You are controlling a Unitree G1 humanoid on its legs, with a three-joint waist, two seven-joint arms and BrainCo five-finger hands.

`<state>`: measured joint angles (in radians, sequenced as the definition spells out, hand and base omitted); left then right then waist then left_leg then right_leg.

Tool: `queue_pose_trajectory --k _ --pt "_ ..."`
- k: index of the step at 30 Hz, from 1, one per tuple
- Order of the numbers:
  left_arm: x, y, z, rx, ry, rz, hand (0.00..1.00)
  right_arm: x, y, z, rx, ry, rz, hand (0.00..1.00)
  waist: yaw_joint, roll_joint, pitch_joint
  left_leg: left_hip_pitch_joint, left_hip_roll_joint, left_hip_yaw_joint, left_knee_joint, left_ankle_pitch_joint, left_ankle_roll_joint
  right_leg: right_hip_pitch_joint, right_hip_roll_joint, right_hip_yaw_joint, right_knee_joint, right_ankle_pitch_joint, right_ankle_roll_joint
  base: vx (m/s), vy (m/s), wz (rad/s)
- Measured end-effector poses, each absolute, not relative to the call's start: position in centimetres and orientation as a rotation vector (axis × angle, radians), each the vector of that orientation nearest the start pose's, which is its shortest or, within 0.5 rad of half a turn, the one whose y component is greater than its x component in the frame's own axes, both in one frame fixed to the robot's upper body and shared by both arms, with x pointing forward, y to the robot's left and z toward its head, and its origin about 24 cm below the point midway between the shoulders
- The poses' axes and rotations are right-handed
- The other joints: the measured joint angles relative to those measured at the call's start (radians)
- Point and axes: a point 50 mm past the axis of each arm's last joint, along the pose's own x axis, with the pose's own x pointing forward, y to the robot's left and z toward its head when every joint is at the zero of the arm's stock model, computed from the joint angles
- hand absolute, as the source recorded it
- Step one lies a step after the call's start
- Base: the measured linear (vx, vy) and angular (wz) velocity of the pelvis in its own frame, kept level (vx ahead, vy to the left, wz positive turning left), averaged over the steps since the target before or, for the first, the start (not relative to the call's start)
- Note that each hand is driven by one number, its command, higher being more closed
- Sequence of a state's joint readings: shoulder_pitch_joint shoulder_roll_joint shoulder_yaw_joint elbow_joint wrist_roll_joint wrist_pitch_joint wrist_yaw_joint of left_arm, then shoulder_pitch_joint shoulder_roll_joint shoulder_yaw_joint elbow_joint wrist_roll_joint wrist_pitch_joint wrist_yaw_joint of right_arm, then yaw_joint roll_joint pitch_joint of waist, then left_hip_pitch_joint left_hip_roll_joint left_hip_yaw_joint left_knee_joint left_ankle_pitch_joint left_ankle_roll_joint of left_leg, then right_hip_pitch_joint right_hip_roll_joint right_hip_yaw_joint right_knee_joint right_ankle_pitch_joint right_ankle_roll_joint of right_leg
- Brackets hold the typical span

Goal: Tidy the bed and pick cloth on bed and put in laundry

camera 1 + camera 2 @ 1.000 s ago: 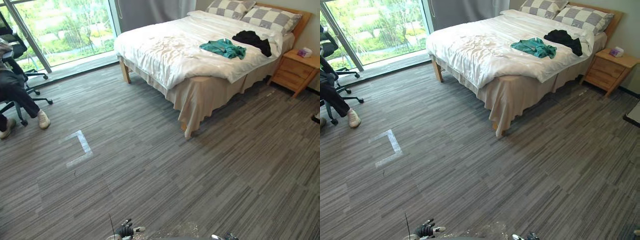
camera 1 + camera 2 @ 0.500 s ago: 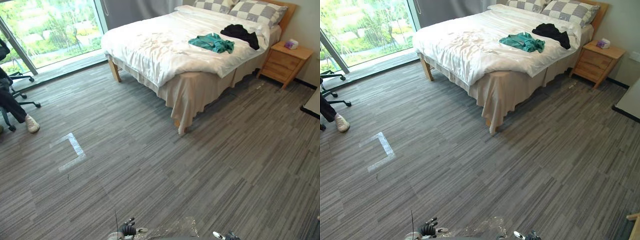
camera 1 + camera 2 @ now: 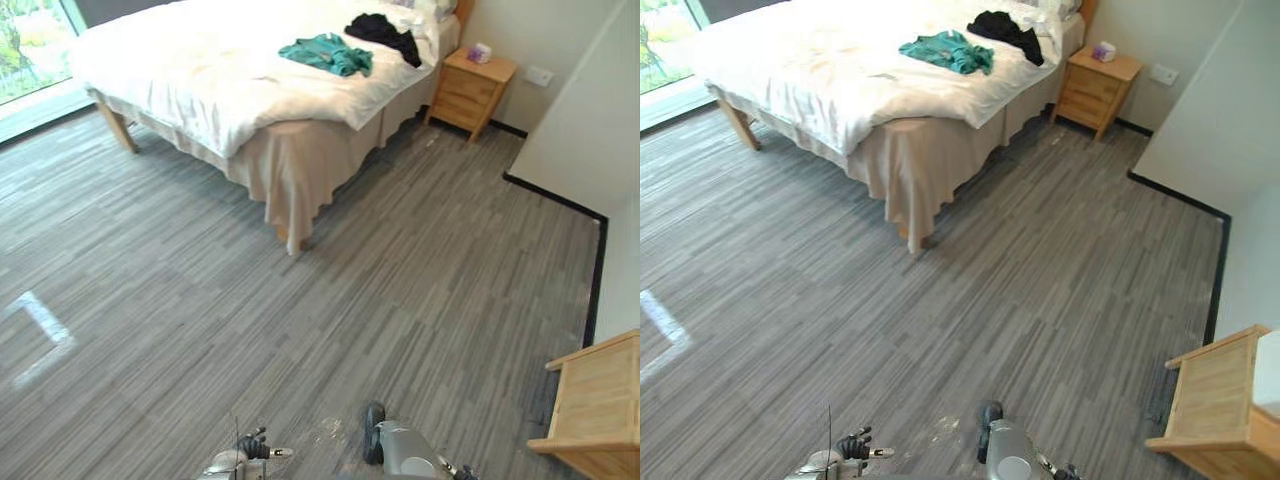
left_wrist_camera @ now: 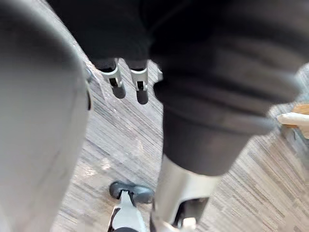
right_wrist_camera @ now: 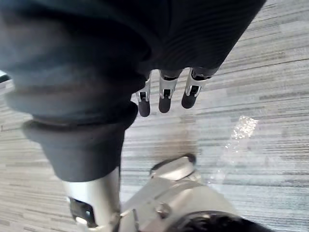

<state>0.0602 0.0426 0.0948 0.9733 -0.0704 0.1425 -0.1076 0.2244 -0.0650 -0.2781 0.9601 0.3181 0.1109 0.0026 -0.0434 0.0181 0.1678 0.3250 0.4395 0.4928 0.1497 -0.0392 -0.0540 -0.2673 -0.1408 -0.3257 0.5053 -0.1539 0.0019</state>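
One bed (image 3: 230, 80), far left. One nightstand (image 3: 472, 92) to its right. Two cloths on the bed's far end, just beside each other: teal cloth (image 3: 326, 53), black cloth (image 3: 383, 33). One tissue box (image 3: 479, 52) on the nightstand. Left hand (image 4: 140, 86) and right hand (image 5: 165, 92): fingers straight, empty.

I see the bed (image 3: 940, 160) at upper left, with a white duvet (image 3: 810, 70) draped over its near corner. A teal cloth (image 3: 947, 50) lies on the duvet. A black cloth (image 3: 1005, 30) is just beside it, headboard side, but I can't tell if they touch. The nightstand (image 3: 1095, 95) is beside the bed, with a small box (image 3: 1103, 50) on top. The grey carpet (image 3: 1040, 280) has a white tape mark (image 3: 660, 325) at the left edge. A wooden unit (image 3: 1215, 400) is at lower right. My left hand (image 3: 850, 446) is at the bottom edge.
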Motion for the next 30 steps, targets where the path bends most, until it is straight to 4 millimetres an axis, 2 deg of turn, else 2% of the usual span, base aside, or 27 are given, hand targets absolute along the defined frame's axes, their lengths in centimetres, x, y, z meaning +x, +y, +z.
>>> queue_pose_trajectory --k 2,3,4,5,7,8,9,11,13,14,15,16,17,18,19,20,22,23,25,26,27,29,30 --pt "10.8 17.0 -16.0 -0.175 1.153 0.074 0.00 4.3 -21.7 -16.5 0.357 1.197 -0.508 0.00 -0.004 0.006 -0.011 -0.056 0.038 -0.075 0.102 0.071 0.004 0.023 0.032 -0.020 -0.034 -0.028 -0.023 0.45 -0.476 0.03" --pt "10.7 16.8 -16.0 -0.201 1.146 0.089 0.00 4.8 -22.2 -16.4 0.322 1.195 -0.475 0.00 -0.003 0.039 -0.023 -0.126 0.059 -0.165 0.306 0.073 0.013 0.108 0.093 -0.028 -0.131 -0.022 -0.034 0.48 -0.390 0.01" --pt "10.7 16.8 -16.0 -0.203 1.141 0.092 0.00 5.0 -22.3 -16.4 0.307 1.197 -0.464 0.00 -0.001 0.037 -0.020 -0.148 0.051 -0.200 0.387 0.058 -0.007 0.157 0.119 -0.027 -0.179 -0.019 -0.039 0.52 -0.339 -0.07" --pt "11.0 17.0 -15.9 -0.203 1.116 0.098 0.00 5.9 -22.3 -16.4 0.283 1.196 -0.436 0.00 0.006 0.027 -0.015 -0.194 0.010 -0.269 0.543 -0.002 -0.062 0.241 0.153 -0.013 -0.264 -0.007 -0.054 0.39 -0.233 -0.22" --pt "11.3 17.2 -15.7 -0.204 1.090 0.102 0.00 8.3 -22.3 -16.1 0.274 1.164 -0.390 0.00 0.022 0.026 -0.014 -0.267 -0.063 -0.291 0.685 -0.095 -0.053 0.317 0.181 0.024 -0.337 0.004 -0.075 0.45 -0.252 -0.52" --pt "12.0 17.1 -15.5 -0.204 1.054 0.091 0.00 10.2 -22.7 -15.7 0.262 1.130 -0.369 0.00 0.036 0.032 -0.012 -0.345 -0.128 -0.294 0.747 -0.156 -0.033 0.358 0.195 0.053 -0.375 0.011 -0.084 0.39 -0.155 -0.85" --pt "12.5 17.0 -15.3 -0.207 1.036 0.083 0.00 12.1 -22.5 -15.3 0.271 1.096 -0.348 0.00 0.058 0.033 -0.009 -0.419 -0.192 -0.290 0.740 -0.190 -0.015 0.390 0.196 0.081 -0.397 0.013 -0.087 0.47 -0.127 -0.88" --pt "13.5 16.6 -15.0 -0.209 1.003 0.059 0.00 14.2 -21.7 -14.7 0.289 1.051 -0.312 0.00 0.073 0.035 0.014 -0.499 -0.272 -0.276 0.644 -0.207 0.010 0.458 0.185 0.122 -0.419 0.013 -0.088 0.51 -0.034 -0.79" --pt "14.6 16.3 -14.5 -0.226 0.960 0.039 0.00 15.0 -21.4 -14.4 0.287 1.020 -0.297 0.00 0.087 0.029 0.027 -0.548 -0.329 -0.220 0.468 -0.198 0.011 0.524 0.156 0.145 -0.436 -0.004 -0.067 0.45 0.041 -0.66" --pt "14.6 16.2 -14.5 -0.233 0.956 0.027 0.00 14.9 -20.9 -14.5 0.278 1.016 -0.281 0.00 0.084 0.028 0.027 -0.563 -0.352 -0.179 0.331 -0.157 0.015 0.563 0.141 0.151 -0.449 -0.031 -0.037 0.43 0.106 -0.53" --pt "14.4 16.0 -14.6 -0.244 0.958 0.021 0.00 14.6 -20.5 -14.5 0.255 1.011 -0.258 0.00 0.086 0.039 0.022 -0.579 -0.356 -0.142 0.203 -0.072 0.026 0.603 0.141 0.152 -0.460 -0.074 -0.012 0.43 0.135 -0.50" --pt "14.4 15.8 -14.5 -0.253 0.952 0.022 0.00 14.3 -20.2 -14.6 0.245 1.018 -0.248 0.00 0.087 0.045 0.018 -0.586 -0.349 -0.131 0.157 -0.025 0.040 0.619 0.145 0.151 -0.459 -0.103 -0.003 0.46 0.195 -0.38" --pt "14.1 15.7 -14.6 -0.262 0.954 0.027 0.00 13.2 -19.8 -15.1 0.232 1.046 -0.246 0.00 0.085 0.048 0.006 -0.590 -0.357 -0.137 0.169 0.088 0.186 0.656 0.144 0.156 -0.452 -0.145 0.022 0.39 0.167 -0.09" --pt "14.5 16.1 -14.5 -0.251 0.949 0.026 0.00 12.7 -19.1 -15.3 0.245 1.062 -0.247 0.00 0.082 0.014 -0.004 -0.591 -0.380 -0.125 0.172 0.079 0.174 0.656 0.115 0.149 -0.449 -0.152 0.031 0.51 0.195 0.11" --pt "15.0 15.8 -14.3 -0.252 0.941 0.009 0.00 12.6 -18.3 -15.5 0.260 1.066 -0.246 0.00 0.084 -0.014 -0.013 -0.594 -0.416 -0.115 0.153 0.045 0.192 0.641 0.083 0.136 -0.426 -0.143 0.044 0.49 0.185 0.16" --pt "15.2 15.7 -14.2 -0.252 0.938 -0.006 0.00 12.9 -17.9 -15.4 0.266 1.058 -0.249 0.00 0.092 -0.023 -0.017 -0.589 -0.438 -0.100 0.132 0.025 0.200 0.617 0.060 0.136 -0.397 -0.118 0.034 0.56 0.249 -0.01" --pt "15.3 15.4 -14.2 -0.242 0.944 -0.025 0.00 13.1 -17.3 -15.4 0.269 1.058 -0.247 0.00 0.116 -0.024 -0.019 -0.538 -0.469 -0.090 0.092 -0.010 0.200 0.594 0.027 0.143 -0.312 -0.075 0.026 0.50 0.268 -0.13" --pt "14.9 15.3 -14.3 -0.235 0.961 -0.033 0.00 12.6 -17.2 -15.6 0.274 1.071 -0.266 0.00 0.114 -0.023 -0.026 -0.478 -0.499 -0.100 0.048 -0.027 0.199 0.557 -0.006 0.140 -0.162 -0.049 0.062 0.45 0.259 0.11" --pt "14.2 15.2 -14.7 -0.211 0.995 -0.057 0.00 12.0 -17.7 -15.8 0.291 1.090 -0.321 0.00 0.104 -0.014 -0.041 -0.396 -0.542 -0.147 -0.008 -0.033 0.209 0.420 -0.057 0.143 0.181 0.053 0.139 0.50 0.264 0.48" --pt "13.8 15.0 -14.9 -0.203 1.013 -0.069 0.00 12.0 -18.4 -15.7 0.294 1.085 -0.357 0.00 0.084 -0.012 -0.040 -0.338 -0.558 -0.177 -0.031 -0.038 0.209 0.319 -0.088 0.134 0.420 0.055 0.141 0.46 0.198 0.78" --pt "13.5 15.2 -15.1 -0.198 1.027 -0.067 0.00 11.9 -19.0 -15.7 0.280 1.081 -0.368 0.00 0.075 -0.009 -0.039 -0.291 -0.563 -0.201 -0.045 -0.043 0.201 0.270 -0.106 0.107 0.533 0.045 0.127 0.43 0.146 0.83" --pt "13.2 15.5 -15.2 -0.193 1.046 -0.044 0.00 11.6 -19.7 -15.6 0.237 1.079 -0.364 0.00 0.061 0.001 -0.034 -0.192 -0.560 -0.224 -0.058 -0.045 0.197 0.188 -0.122 0.058 0.591 0.012 0.097 0.39 0.103 0.71" --pt "13.1 15.7 -15.3 -0.196 1.052 -0.030 0.00 11.5 -19.7 -15.6 0.235 1.076 -0.366 0.00 0.058 0.008 -0.034 -0.180 -0.560 -0.230 -0.060 -0.045 0.197 0.166 -0.122 0.049 0.568 0.002 0.100 0.33 0.056 0.74"
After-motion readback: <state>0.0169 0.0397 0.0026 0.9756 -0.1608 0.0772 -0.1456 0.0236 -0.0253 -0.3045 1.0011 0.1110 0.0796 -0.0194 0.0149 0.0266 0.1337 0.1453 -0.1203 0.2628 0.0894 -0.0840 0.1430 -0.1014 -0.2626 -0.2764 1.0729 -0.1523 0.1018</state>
